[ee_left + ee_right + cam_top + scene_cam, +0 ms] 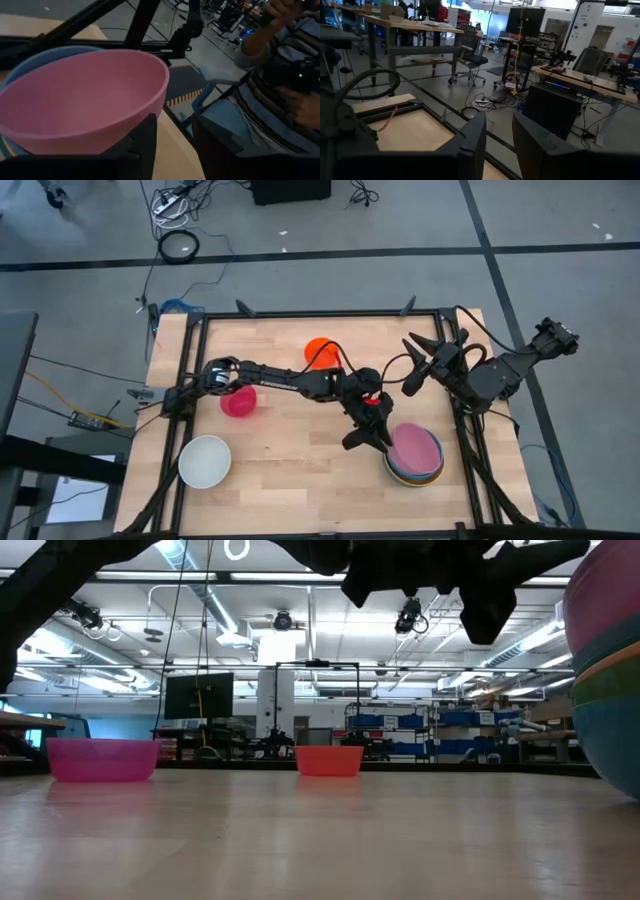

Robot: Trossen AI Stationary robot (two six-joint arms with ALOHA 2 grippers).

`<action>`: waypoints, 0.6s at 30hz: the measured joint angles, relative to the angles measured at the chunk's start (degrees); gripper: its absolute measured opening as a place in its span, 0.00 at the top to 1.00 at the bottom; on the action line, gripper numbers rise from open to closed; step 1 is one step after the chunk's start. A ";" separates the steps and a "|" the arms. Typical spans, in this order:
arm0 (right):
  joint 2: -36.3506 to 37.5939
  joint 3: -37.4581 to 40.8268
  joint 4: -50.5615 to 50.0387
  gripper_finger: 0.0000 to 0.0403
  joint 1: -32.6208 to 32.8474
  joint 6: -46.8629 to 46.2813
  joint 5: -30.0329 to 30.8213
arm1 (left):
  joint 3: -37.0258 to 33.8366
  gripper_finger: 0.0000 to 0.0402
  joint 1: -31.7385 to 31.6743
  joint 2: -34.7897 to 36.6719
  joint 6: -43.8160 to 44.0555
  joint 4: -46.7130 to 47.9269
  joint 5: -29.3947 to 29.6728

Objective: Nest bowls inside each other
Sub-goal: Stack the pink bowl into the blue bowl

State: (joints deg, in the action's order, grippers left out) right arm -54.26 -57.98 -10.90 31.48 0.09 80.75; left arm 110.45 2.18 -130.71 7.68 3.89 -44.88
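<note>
A pink bowl (416, 447) sits on top of a stack of bowls (605, 690) at the table's right near side, with a blue rim (45, 54) showing under it. My left gripper (368, 440) is open at the stack's left side, and the pink bowl (85, 95) lies outside its two fingers. A magenta bowl (240, 402), an orange-red bowl (322, 352) and a white bowl (205, 462) each stand alone on their bases. My right gripper (415, 365) hangs raised and open near the right edge, with nothing between its fingers (475, 142). My left gripper has one finger (144, 145) close to the pink bowl. I cannot tell whether it touches. Nothing is between the two fingers.
The black frame rails (320, 313) run along the table's edges. A person in a striped sleeve (280, 85) stands just beyond the table's near side. Bare wood (300, 470) lies between the white bowl and the stack.
</note>
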 joint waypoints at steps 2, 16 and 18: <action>0.01 0.00 0.04 0.79 0.00 0.00 0.02 | 0.00 0.67 0.04 0.02 -0.01 -0.27 0.02; 0.02 0.00 0.07 0.79 0.28 -0.03 0.08 | -0.02 0.67 -0.54 -4.08 5.45 -13.31 2.23; 0.02 0.00 0.07 0.79 0.40 0.00 0.08 | 0.02 0.67 -0.76 -3.94 6.47 -14.05 1.92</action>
State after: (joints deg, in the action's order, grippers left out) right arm -54.24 -57.98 -10.82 31.89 0.09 80.83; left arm 110.48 1.42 -134.65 14.16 -10.16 -42.96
